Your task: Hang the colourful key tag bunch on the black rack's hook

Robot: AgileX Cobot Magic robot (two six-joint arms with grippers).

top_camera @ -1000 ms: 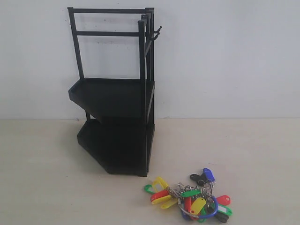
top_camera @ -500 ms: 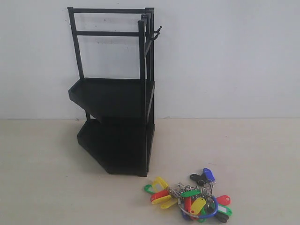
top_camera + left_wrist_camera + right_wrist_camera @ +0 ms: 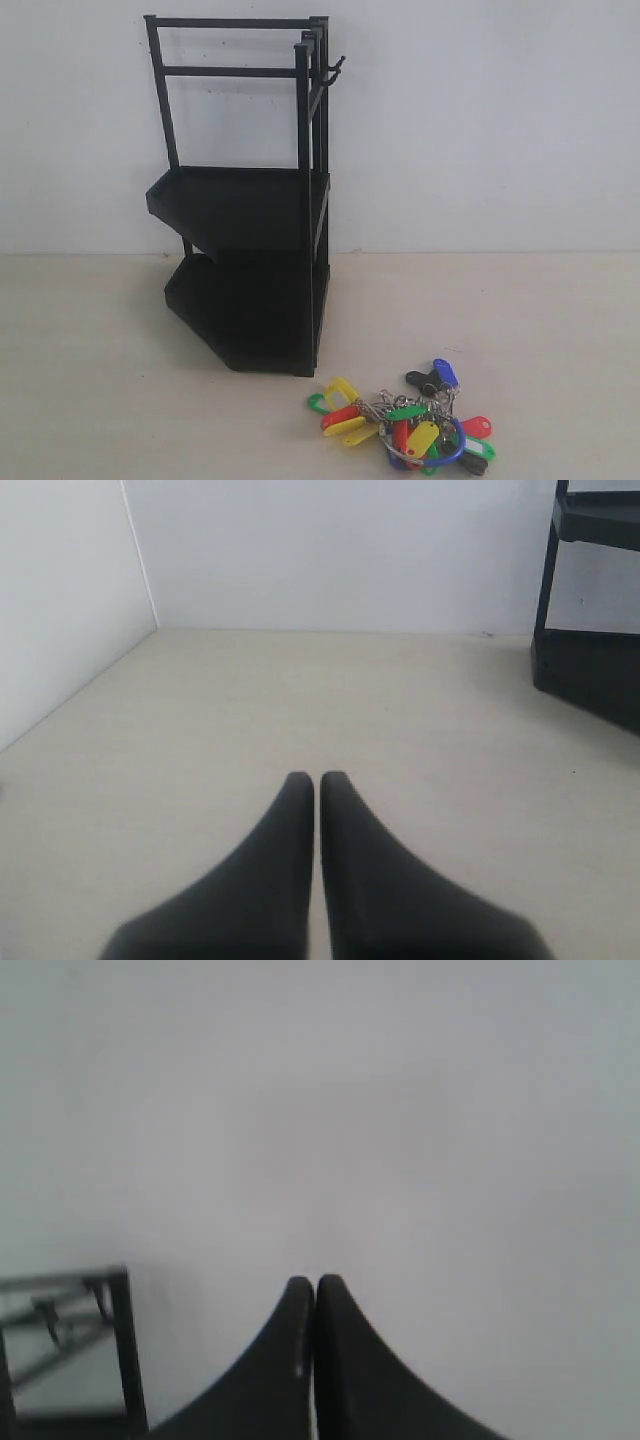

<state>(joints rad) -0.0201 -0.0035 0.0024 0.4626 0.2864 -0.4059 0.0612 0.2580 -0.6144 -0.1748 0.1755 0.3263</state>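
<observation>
1. The colourful key tag bunch (image 3: 405,425) lies flat by the counter's (image 3: 540,320) near edge, a little right of its middle, untouched. This looks like a start position, with nothing hung yet.
2. The black rack (image 3: 245,210) stands towards the far edge, left of the middle. Its hook (image 3: 333,70) juts from the top corner post on the side facing the bunch, probably to keep the carry short.
3. The left gripper (image 3: 317,777) hovers over bare counter with its jaws pressed together, holding nothing.
4. The right gripper (image 3: 315,1282) faces the wall, up near the rack's top bars, jaws likewise together and empty.
5. The tags are glossy plastic ovals on short chains, gathered on a metal ring with a blue sleeve (image 3: 445,457). The ring seems the likeliest part to grasp.
6. The rack is matt black metal with thin posts and angled trays, and the counter is pale and smooth.
</observation>
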